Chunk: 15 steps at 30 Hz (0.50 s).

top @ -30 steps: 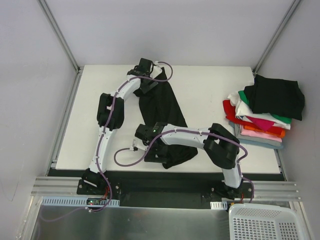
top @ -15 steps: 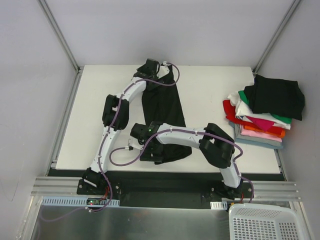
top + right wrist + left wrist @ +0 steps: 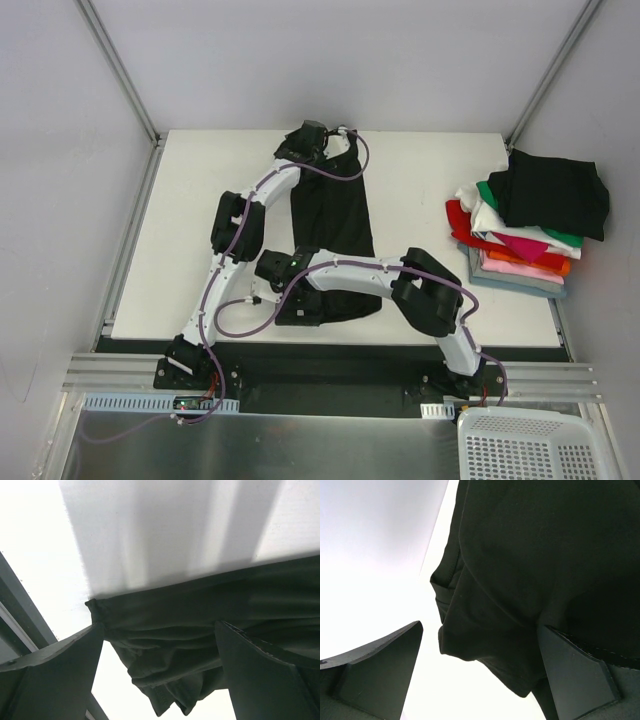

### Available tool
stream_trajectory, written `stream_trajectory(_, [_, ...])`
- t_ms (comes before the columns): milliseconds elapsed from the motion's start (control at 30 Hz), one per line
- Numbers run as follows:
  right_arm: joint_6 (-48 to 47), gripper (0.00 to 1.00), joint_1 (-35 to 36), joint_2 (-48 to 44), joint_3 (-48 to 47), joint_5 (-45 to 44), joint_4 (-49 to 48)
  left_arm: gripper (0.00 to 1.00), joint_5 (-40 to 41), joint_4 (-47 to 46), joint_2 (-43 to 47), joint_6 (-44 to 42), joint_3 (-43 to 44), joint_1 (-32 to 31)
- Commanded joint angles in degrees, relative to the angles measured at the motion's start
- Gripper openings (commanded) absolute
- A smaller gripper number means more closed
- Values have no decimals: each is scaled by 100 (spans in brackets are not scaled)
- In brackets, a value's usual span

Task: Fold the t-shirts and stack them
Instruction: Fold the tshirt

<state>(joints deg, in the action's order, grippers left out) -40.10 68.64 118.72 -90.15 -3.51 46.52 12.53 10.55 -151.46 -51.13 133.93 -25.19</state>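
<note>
Black t-shirt (image 3: 335,205): laid out as a long narrow strip on the table, running from the far edge at 12 o'clock down towards 6 o'clock. No lettering can be made out on it.
Table (image 3: 190,200): white, with the strip set slightly left of its middle.
Left gripper (image 3: 318,140): placed over the far end of the strip, at 12 o'clock. The jaws are spread wide. In the left wrist view a bunched fold of black cloth is seen between the fingers (image 3: 380,672), lying against the right-hand one, with bare table beside the other. Nothing is clamped.
Right gripper (image 3: 288,303): placed over the near end of the strip, at 6 o'clock. The jaws are spread wide. In the right wrist view a rumpled edge of the cloth is seen across the gap, but it is not pinched.
Folded stack (image 3: 520,245): set at 3 o'clock by the table's right edge, well apart from the strip. A black shirt is on top, with green, white, red, pink, orange and blue-grey layers below it.
Basket (image 3: 530,445): white plastic, seen at 5 o'clock, off the table.
</note>
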Motion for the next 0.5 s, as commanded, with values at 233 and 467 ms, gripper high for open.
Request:
stream_trajectory(233, [-139, 96, 97, 99, -292, 131, 6, 99, -58, -298, -121, -274, -157, -56])
stream_trajectory(467, [-209, 96, 123, 152, -459, 140, 15, 99, -119, -545, -147, -362, -157, -56])
